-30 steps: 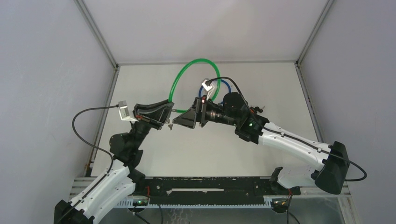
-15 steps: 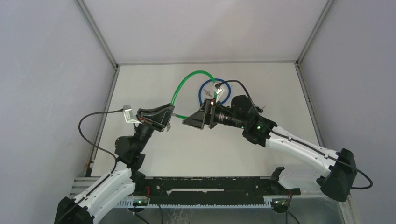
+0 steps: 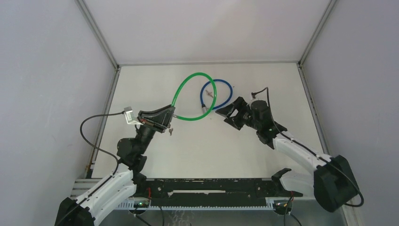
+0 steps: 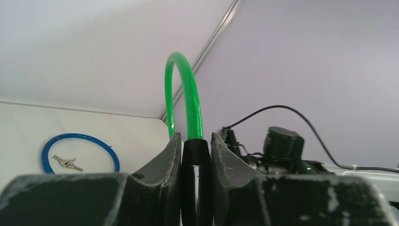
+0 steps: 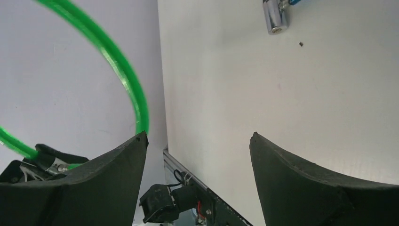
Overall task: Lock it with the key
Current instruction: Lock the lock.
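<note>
Two arms, overhead: the left one is cut off at the bottom edge. The left gripper [image 3: 170,117] is at the near-left foot of the green loop [image 3: 193,94], and the right gripper [image 3: 228,113] is off to that loop's right.
Cables, overhead: two counted, one green and one blue. The blue loop [image 3: 217,96] lies on the table [image 3: 282,84], crossing the green loop's right side.
Keys, overhead: one bunch of keys [image 3: 208,94] sits inside the blue loop, just beside the green loop's right edge. A tiny metal bit [image 3: 171,131] shows just nearer than the left gripper, too small to name.
Silver cylinder, overhead: one [image 3: 205,109], at the green loop's lower right. It ends the blue cable.
Left jaws, left wrist: nearly closed and clamped on the black lock body [image 4: 195,153]. The green loop rises upright from it, and the body's lower part is hidden between the fingers.
Background, left wrist: the blue loop and the keys lie left of the green loop.
Right jaws, right wrist: wide apart, with nothing between them and touching nothing.
Edges, right wrist: the green loop arcs past the left finger [image 5: 94,179], blurred and cut off at the frame. The silver cylinder is clipped at the top.
</note>
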Tool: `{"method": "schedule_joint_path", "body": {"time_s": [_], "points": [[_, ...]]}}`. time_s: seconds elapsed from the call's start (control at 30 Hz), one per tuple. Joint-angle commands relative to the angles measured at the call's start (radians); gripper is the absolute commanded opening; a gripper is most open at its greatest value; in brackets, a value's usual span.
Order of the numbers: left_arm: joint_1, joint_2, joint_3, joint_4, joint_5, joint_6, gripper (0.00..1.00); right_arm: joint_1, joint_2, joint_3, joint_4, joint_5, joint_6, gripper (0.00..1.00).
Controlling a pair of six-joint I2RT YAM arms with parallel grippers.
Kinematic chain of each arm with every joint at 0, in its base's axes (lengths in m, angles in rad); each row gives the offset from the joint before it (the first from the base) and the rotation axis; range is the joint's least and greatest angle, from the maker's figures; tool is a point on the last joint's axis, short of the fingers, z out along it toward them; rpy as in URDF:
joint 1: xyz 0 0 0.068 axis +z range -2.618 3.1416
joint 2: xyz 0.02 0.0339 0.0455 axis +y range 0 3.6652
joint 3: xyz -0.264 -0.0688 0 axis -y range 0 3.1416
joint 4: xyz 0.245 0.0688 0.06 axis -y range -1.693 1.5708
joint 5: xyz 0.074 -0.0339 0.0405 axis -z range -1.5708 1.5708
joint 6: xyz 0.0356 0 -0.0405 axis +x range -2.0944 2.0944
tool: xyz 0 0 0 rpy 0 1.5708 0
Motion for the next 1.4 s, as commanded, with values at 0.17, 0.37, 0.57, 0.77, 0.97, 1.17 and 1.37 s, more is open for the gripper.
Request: {"method": "schedule_joint_path", "body": {"time_s": [0.17,0.37,0.57,0.77,0.97,1.17,1.37], "points": [[-0.002,0.015,-0.02,0.14,-0.041,-0.065,0.0,-0.062,0.178,0.062,0.353,-0.243,0.003,0.85],[0.004,0.01,-0.042,0.173,-0.054,-0.085,0.0,-0.079,0.219,0.076,0.475,-0.317,-0.044,0.85],[0.006,0.006,-0.055,0.181,-0.066,-0.105,0.0,-0.082,0.262,0.099,0.468,-0.334,-0.046,0.85],[0.007,0.017,-0.075,0.21,-0.079,-0.138,0.0,-0.099,0.244,0.099,0.391,-0.321,-0.088,0.85],[0.008,0.048,-0.089,0.266,-0.088,-0.172,0.0,-0.13,0.202,0.099,0.334,-0.341,-0.11,0.87],[0.008,0.106,-0.09,0.336,-0.091,-0.206,0.0,-0.133,0.111,0.099,0.261,-0.329,-0.146,0.9],[0.008,0.144,-0.093,0.373,-0.084,-0.231,0.0,-0.155,0.025,0.146,0.086,-0.184,-0.216,0.91]]}}
